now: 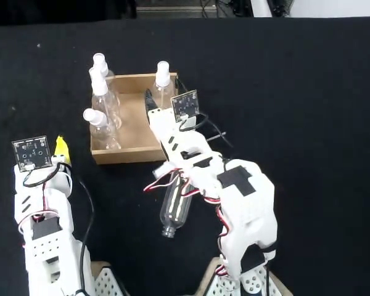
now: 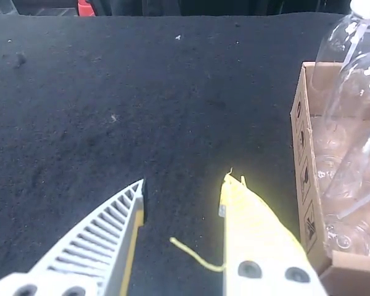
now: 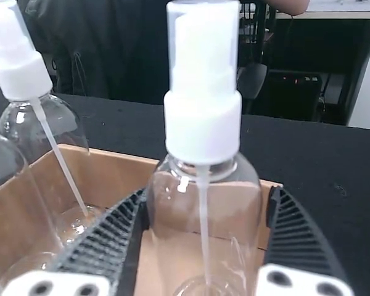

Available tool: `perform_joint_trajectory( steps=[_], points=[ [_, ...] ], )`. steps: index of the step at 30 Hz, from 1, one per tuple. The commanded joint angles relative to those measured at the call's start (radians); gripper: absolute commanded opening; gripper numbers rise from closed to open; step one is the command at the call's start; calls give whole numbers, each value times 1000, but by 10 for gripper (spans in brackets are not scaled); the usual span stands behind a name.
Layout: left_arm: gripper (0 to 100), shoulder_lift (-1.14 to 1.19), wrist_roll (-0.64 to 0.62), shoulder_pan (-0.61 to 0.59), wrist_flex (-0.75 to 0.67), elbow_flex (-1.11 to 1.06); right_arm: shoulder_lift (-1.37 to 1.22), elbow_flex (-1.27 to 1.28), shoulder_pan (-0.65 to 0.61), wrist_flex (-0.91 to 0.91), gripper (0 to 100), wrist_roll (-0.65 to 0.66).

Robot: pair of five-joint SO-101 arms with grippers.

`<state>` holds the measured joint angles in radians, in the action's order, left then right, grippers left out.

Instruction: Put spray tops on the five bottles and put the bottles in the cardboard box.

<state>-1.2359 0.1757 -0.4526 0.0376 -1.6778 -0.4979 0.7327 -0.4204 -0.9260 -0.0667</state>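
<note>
My right gripper sits around a clear bottle with its white spray top on. The bottle stands upright in the far corner of the cardboard box, on the right arm's side. From the wrist camera I cannot tell whether the gripper is clamping the bottle or has already let go of it, because the plastic is transparent and the edges are hard to read. That is my first worry. If I lift or pull back while it is clamped, the bottle comes up with me or catches the box wall and tips out onto the bench.

The three other capped bottles stand close together along the opposite side of the box. They look tall and light, so I judge that a jolt to the box could knock them over against each other.

The fifth bottle lies on its side on the bench with its neck bare. It is partly under my right arm, and the arm's cables cross it. If I draw that arm back carelessly, it could drag or roll the bottle toward the bench edge, or snag a cable on the neck.

My left gripper is partly open and holds nothing. It hangs low over the bench just beside the box wall, so a sideways swing from there could shove the box.
</note>
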Motion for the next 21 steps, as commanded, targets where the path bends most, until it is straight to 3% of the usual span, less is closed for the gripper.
perform_joint_trajectory(
  steps=[1,15,21],
  points=[
    [180,-15,2,5,6,-24,114,16,-18,8,256,-2],
    [180,-15,3,5,6,-24,314,162,-35,18,255,-5],
    [180,-15,2,5,3,-24,476,228,-37,221,253,-6]
  ],
)
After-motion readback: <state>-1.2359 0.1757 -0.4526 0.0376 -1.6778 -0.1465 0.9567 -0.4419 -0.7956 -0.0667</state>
